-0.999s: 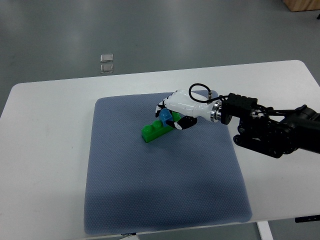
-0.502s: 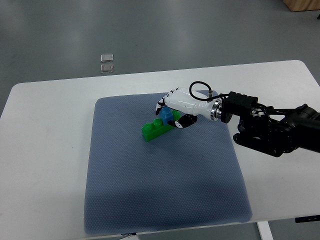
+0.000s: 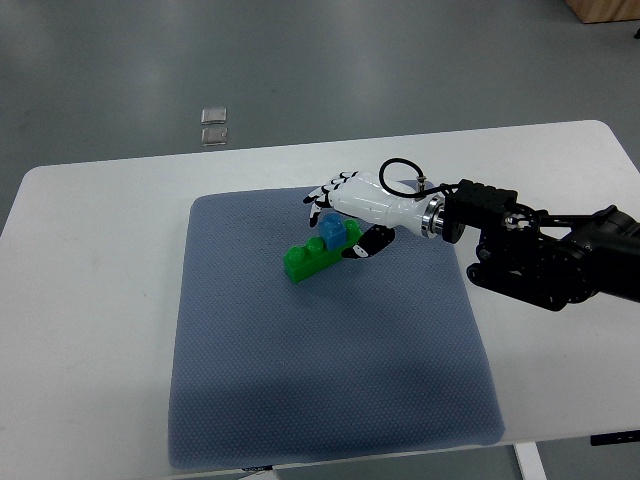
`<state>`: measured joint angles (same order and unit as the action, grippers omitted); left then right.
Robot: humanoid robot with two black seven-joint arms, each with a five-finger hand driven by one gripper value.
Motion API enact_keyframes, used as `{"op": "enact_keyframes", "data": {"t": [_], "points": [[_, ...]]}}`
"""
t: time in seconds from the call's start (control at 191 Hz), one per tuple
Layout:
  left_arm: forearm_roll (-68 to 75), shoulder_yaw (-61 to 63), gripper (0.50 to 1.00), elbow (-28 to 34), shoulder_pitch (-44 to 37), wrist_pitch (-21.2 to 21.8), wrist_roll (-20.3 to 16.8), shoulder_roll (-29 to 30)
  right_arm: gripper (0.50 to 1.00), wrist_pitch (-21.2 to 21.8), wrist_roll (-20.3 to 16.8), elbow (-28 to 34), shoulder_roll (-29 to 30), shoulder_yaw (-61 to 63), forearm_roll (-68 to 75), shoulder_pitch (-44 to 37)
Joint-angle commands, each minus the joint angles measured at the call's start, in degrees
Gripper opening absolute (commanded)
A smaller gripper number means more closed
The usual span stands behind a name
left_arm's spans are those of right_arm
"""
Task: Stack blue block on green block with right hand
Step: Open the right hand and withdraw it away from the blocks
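A long green block (image 3: pixel 310 259) lies slanted on the blue-grey mat (image 3: pixel 320 390) near its upper middle. A small blue block (image 3: pixel 333 231) sits on the green block's right half. My right hand (image 3: pixel 342 213), white with black joints, hovers just above and behind the blue block. Its fingers (image 3: pixel 322 194) are spread and lifted off the block, and the thumb (image 3: pixel 362 243) hangs just to the block's right. The dark right arm (image 3: pixel 540 255) reaches in from the right edge. No left arm shows.
The mat lies on a white table (image 3: pixel 80 300) whose front edge runs along the bottom. Two small clear objects (image 3: pixel 213 124) sit on the grey floor beyond the table's far edge.
The right hand's fingers have opened and lifted up and back from the blue block, which stays on the green block's right half.
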<state>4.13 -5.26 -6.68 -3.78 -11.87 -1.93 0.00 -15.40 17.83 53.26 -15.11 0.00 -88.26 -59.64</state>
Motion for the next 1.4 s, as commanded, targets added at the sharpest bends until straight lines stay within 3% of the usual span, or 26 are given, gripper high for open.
{"op": "enact_keyframes", "data": {"t": [0.0, 0.241, 0.534, 0.69, 0.774, 0.978, 1.151, 1.397], "points": [[0.0, -0.01, 1.0, 0.0, 0.0, 0.0, 0.09, 0.0, 0.901, 0.19, 0.01, 0.71, -0.18, 0.17, 0.46, -0.12], [0.0, -0.01, 1.0, 0.0, 0.0, 0.0, 0.0, 0.0, 0.905, 1.51, 0.01, 4.22, -1.77, 0.17, 13.56, -2.14], [0.0, -0.01, 1.0, 0.0, 0.0, 0.0, 0.0, 0.0, 0.905, 9.95, 0.01, 4.57, -5.55, 0.7, 41.94, -3.99], [0.0, -0.01, 1.0, 0.0, 0.0, 0.0, 0.0, 0.0, 0.905, 18.64, -0.16, 3.87, -7.48, 3.86, 55.38, -3.81], [0.0, 0.08, 1.0, 0.0, 0.0, 0.0, 0.0, 0.0, 0.905, 20.76, -0.6, 3.17, -7.66, 4.92, 62.68, -3.46], [0.0, -0.01, 1.0, 0.0, 0.0, 0.0, 0.0, 0.0, 0.903, 21.2, -1.13, 0.36, -7.22, 4.83, 73.94, -0.39], [0.0, 0.08, 1.0, 0.0, 0.0, 0.0, 0.0, 0.0, 0.903, 21.11, -6.05, -1.14, -5.9, 4.92, 82.46, 1.55], [0.0, -0.01, 1.0, 0.0, 0.0, 0.0, 0.0, 0.0, 0.913, 20.32, -5.79, -1.4, -5.46, 4.92, 85.98, 2.95]]}}
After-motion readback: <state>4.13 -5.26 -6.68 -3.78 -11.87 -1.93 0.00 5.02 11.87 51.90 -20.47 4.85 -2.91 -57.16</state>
